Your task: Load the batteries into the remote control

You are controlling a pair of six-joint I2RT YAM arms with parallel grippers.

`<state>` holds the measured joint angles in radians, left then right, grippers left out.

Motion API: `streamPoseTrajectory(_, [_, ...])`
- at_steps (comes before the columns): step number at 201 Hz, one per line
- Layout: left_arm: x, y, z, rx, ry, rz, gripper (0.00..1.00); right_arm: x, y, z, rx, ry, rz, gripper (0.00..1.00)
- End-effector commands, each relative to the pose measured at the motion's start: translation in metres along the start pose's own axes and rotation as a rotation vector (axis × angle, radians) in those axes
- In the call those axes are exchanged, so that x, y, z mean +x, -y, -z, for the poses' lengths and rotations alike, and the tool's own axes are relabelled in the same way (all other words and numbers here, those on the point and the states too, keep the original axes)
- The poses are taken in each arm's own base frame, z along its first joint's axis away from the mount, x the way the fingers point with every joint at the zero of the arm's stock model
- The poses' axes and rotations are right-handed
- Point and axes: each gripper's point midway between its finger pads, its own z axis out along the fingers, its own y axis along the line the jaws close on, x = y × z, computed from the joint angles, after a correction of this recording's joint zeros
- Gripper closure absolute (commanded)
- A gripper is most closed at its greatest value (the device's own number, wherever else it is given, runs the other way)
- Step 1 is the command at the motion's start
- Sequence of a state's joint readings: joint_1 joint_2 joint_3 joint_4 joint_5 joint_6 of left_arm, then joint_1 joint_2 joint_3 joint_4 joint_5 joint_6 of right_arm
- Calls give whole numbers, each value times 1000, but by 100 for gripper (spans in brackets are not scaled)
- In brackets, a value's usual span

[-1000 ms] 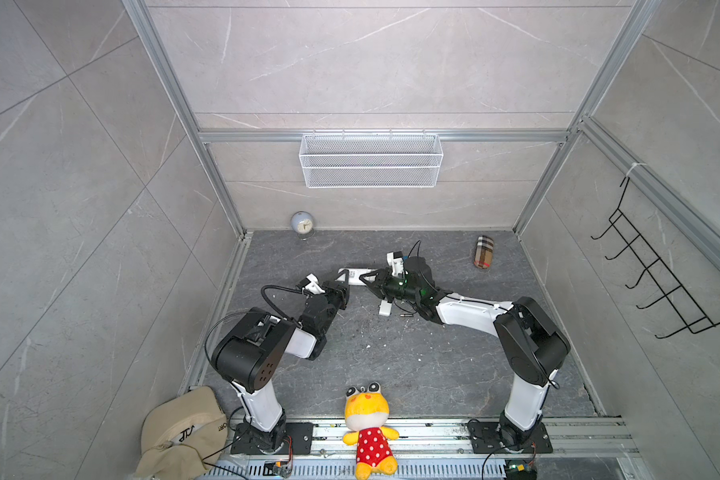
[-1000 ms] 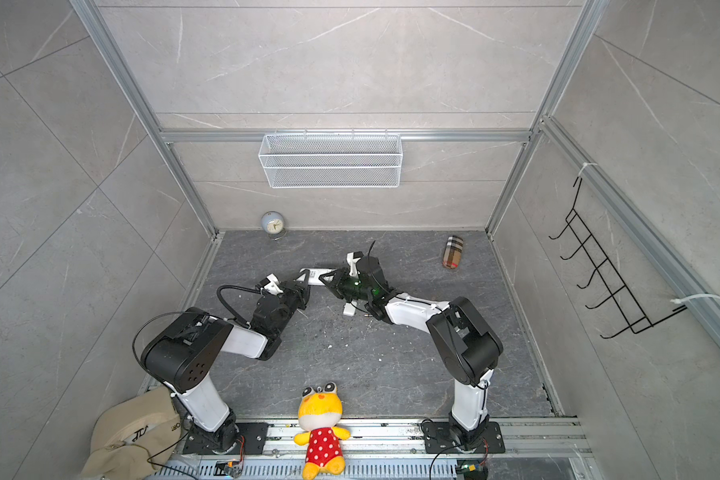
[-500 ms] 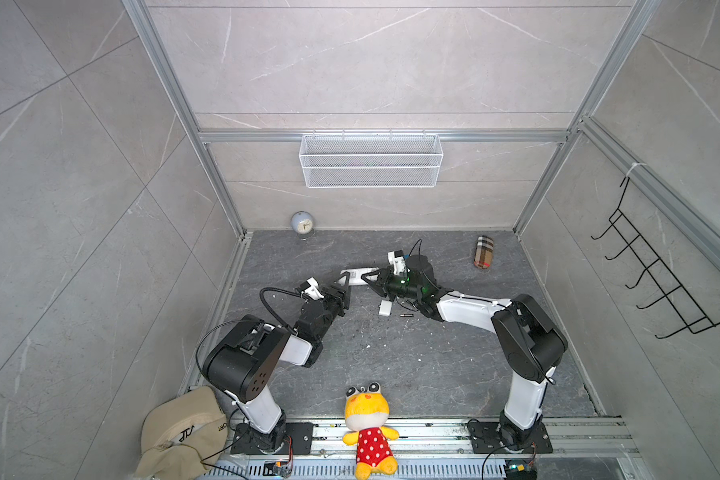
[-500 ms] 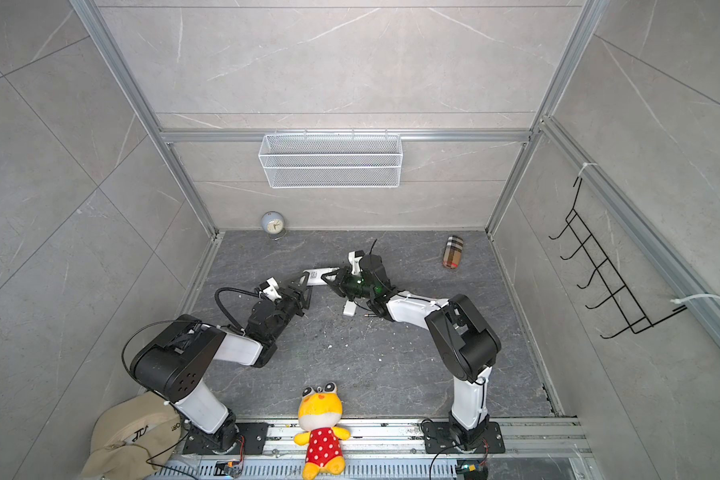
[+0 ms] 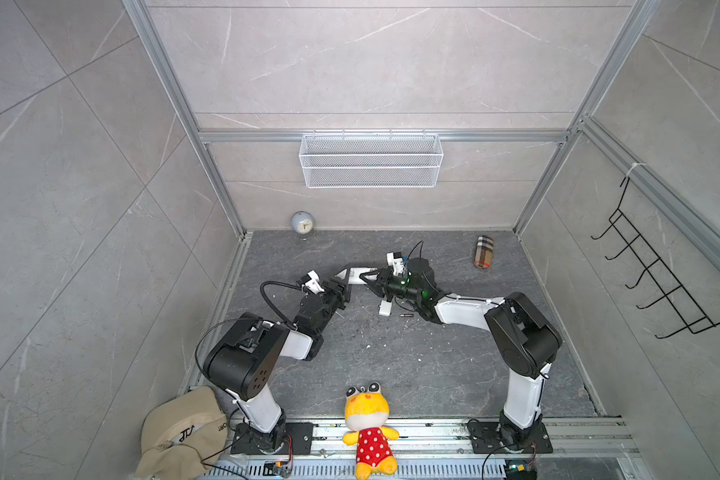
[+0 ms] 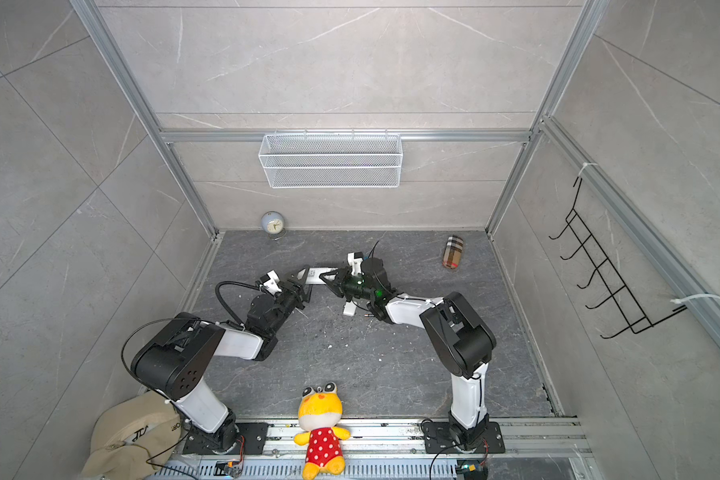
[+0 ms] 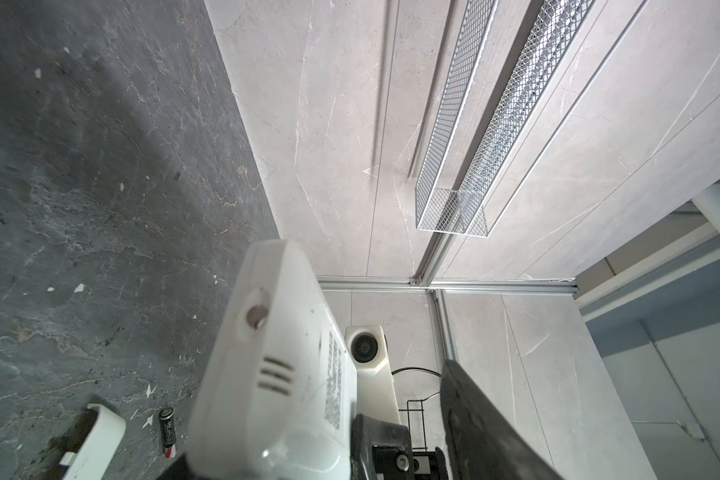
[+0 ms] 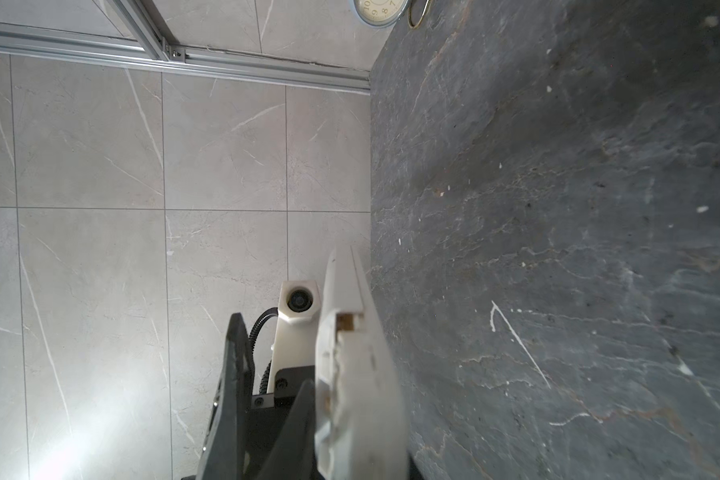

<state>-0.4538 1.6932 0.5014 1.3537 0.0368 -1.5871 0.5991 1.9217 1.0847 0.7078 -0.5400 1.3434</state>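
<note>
The white remote control (image 5: pixel 356 274) hangs well above the dark floor between my two grippers in both top views, its plain back (image 7: pixel 267 374) towards the left wrist camera. My right gripper (image 5: pixel 371 279) is shut on one end of it, seen edge-on in the right wrist view (image 8: pixel 350 374). My left gripper (image 5: pixel 345 283) is open around the other end; one dark finger (image 7: pixel 474 415) stands clear of the remote with a gap. One battery (image 5: pixel 406 316) lies on the floor, also seen in the left wrist view (image 7: pixel 167 430). The small white cover (image 5: pixel 385 308) lies beside it.
A small clock (image 5: pixel 302 222) stands by the back wall and a plaid pouch (image 5: pixel 484 258) lies at the back right. A plush toy (image 5: pixel 368 424) and a cap (image 5: pixel 179 436) sit at the front rail. A wire basket (image 5: pixel 371 160) hangs on the back wall.
My left gripper has opened its jaws off the remote's end, and that arm's elbow has dropped lower. The right gripper still grips the remote in the same place.
</note>
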Motion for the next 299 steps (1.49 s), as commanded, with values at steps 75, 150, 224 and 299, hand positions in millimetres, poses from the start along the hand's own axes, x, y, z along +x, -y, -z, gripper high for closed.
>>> streamPoseTrajectory(75, [-2, 33, -16, 112, 9, -23, 56, 14, -15, 5, -29, -24, 20, 80])
streamPoseTrajectory(150, [-2, 23, -18, 90, 5, -10, 42, 19, -17, 11, -15, -22, 47, 79])
streamPoseTrajectory(224, [-7, 24, -8, 87, 37, -10, 79, 19, -17, 3, -10, -21, 39, 79])
streamPoseTrajectory(299, [-33, 8, 26, 37, 116, 3, 96, 16, 29, 50, 294, -75, 244, 23])
